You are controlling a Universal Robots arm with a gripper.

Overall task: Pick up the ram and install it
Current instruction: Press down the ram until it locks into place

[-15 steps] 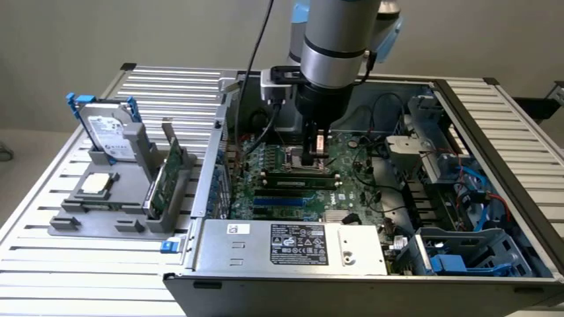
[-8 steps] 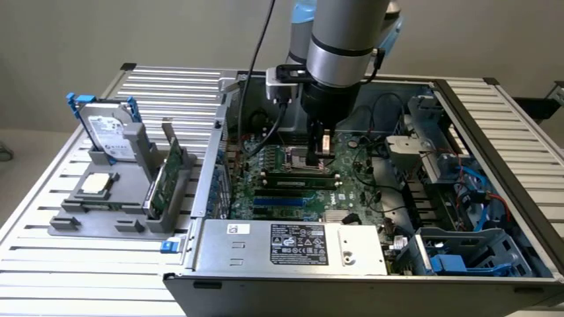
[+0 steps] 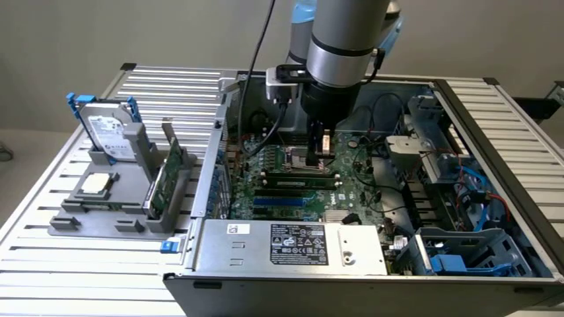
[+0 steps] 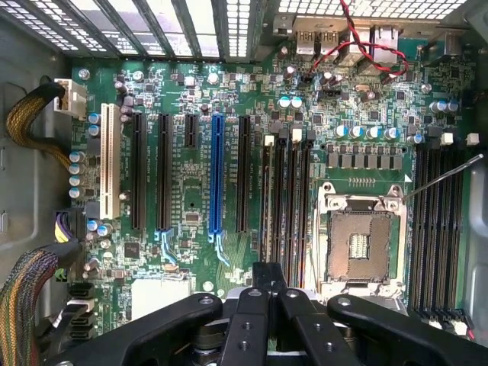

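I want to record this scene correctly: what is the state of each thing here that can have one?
Hand: shut, over the memory slots.
Ram: standing in a memory slot, not held.
CPU socket: empty.
Computer case: open.
Hard drive: standing in its holder.

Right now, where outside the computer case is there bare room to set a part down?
Bare slatted table lies in front of the grey parts holder, and behind it near the case wall. The holder itself is crowded: hard drive, green card.
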